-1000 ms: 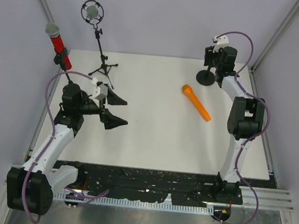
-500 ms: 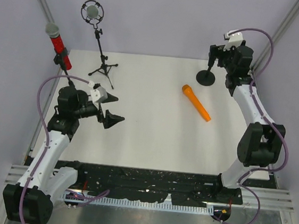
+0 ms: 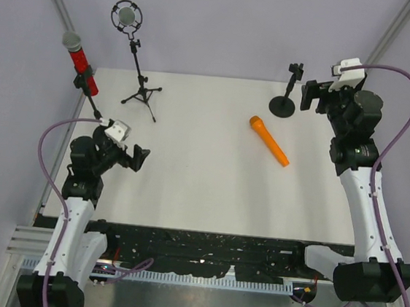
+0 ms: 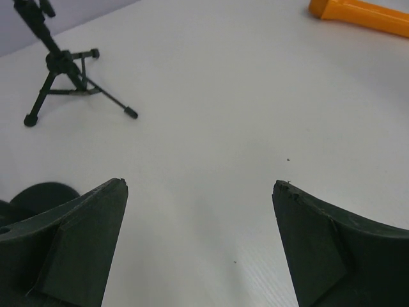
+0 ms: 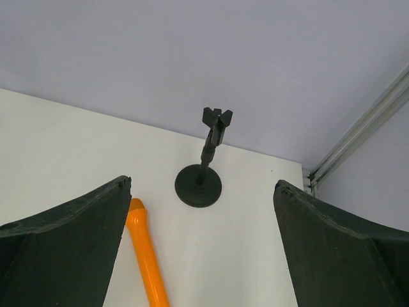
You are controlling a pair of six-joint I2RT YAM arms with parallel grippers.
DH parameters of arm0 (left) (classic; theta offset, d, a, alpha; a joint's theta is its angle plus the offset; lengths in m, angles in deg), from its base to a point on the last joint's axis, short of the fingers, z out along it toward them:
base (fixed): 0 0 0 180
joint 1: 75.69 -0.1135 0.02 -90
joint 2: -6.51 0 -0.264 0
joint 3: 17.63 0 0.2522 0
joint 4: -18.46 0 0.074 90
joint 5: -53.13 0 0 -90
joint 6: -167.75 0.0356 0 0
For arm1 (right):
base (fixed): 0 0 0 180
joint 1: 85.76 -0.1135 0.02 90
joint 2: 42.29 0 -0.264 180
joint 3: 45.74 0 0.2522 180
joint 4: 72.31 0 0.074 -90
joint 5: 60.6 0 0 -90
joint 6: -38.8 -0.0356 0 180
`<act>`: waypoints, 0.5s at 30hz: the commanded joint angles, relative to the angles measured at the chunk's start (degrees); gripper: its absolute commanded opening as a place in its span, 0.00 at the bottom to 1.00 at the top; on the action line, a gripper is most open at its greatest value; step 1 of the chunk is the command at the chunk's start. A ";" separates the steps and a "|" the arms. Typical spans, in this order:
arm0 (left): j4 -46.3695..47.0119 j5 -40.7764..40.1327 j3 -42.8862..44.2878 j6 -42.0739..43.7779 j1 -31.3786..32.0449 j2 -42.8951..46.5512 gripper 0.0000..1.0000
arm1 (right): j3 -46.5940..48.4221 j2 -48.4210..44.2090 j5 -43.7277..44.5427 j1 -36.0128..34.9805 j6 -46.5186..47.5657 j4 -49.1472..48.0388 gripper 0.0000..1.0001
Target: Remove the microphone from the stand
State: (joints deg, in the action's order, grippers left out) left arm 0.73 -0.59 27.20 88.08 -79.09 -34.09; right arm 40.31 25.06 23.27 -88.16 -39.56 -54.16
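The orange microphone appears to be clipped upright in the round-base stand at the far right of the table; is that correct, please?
Not quite: the orange microphone lies flat on the table, beside the round-base stand and apart from it, and the stand's clip is empty. The top external view shows this. The stand is indeed at the far right.

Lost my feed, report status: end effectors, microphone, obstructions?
Left end effector open, empty. Right end effector open, empty. Orange microphone lying off the round-base stand. Nothing blocking.

The white table (image 3: 210,176) carries an orange microphone (image 3: 269,140) right of centre, a round-base stand (image 3: 283,105) far right, a tripod stand (image 3: 142,95) far left.
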 commanded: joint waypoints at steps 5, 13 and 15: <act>27.84 -12.18 -8.73 -7.77 -7.05 -2.90 1.00 | -1.81 -6.62 -5.72 0.02 -2.06 3.17 0.96; 47.63 -18.87 -13.05 -11.80 -10.83 -11.24 1.00 | -2.59 -10.31 -10.48 0.02 -5.57 4.05 0.96; 50.97 -19.05 -12.09 -13.48 -11.63 -15.80 1.00 | -2.77 -11.01 -11.01 -0.07 -5.75 4.23 0.96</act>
State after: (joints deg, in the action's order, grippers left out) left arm 36.29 -16.46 14.30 78.57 -89.05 -44.13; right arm 37.43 16.50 15.06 -88.16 -43.25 -49.27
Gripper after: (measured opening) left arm 0.994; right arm 0.961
